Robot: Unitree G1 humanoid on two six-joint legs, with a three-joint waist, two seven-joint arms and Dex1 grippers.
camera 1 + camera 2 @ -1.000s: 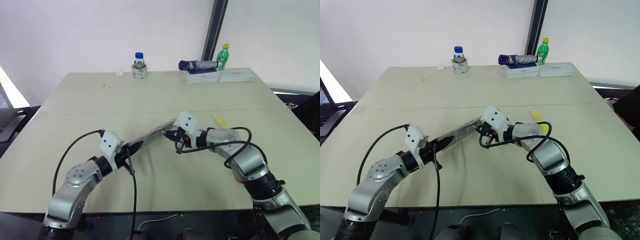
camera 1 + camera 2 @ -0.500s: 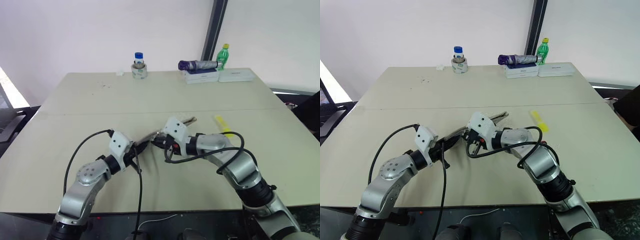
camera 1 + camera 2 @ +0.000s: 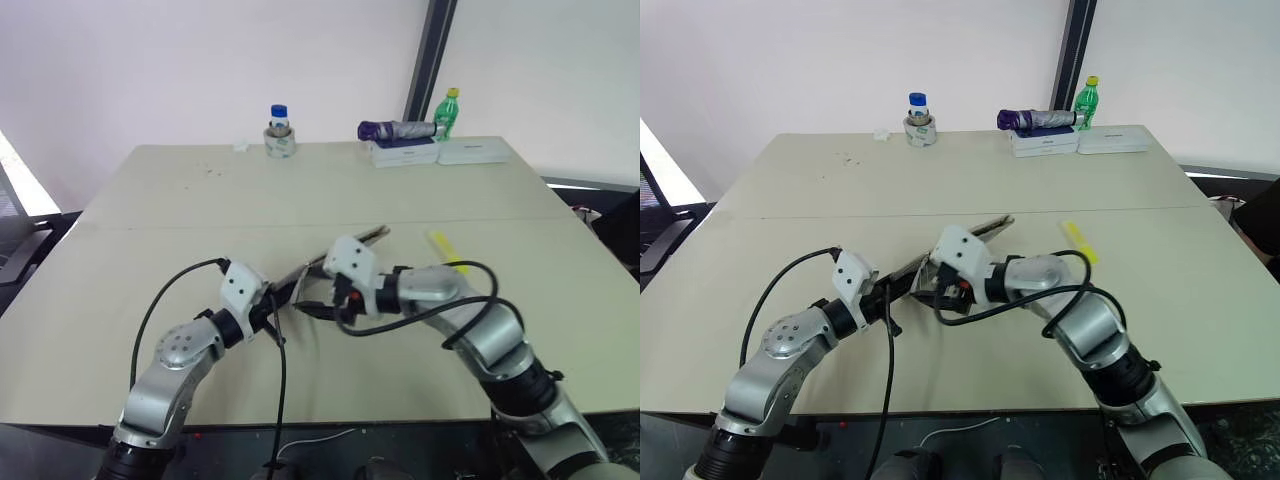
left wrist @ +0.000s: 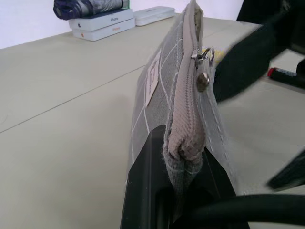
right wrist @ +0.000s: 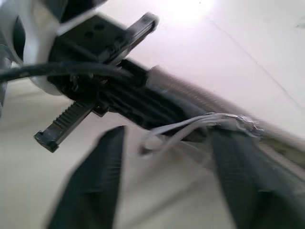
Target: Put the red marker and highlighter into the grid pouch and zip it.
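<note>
The left gripper (image 4: 183, 191) pinches the flat grey grid-lined fabric pouch (image 4: 164, 90) by its end; beside the pouch, the right gripper (image 5: 164, 188) gapes wide, empty.

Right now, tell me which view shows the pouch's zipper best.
The left wrist view: the zipper runs up the grid pouch, its metal slider plain. The eye views show the pouch edge-on, zipper too small. The right wrist view shows it only blurred.

right gripper (image 5: 162, 186) lets go, fingers spread wide now beside the pouch (image 4: 190, 95), whose far end sits higher.
</note>
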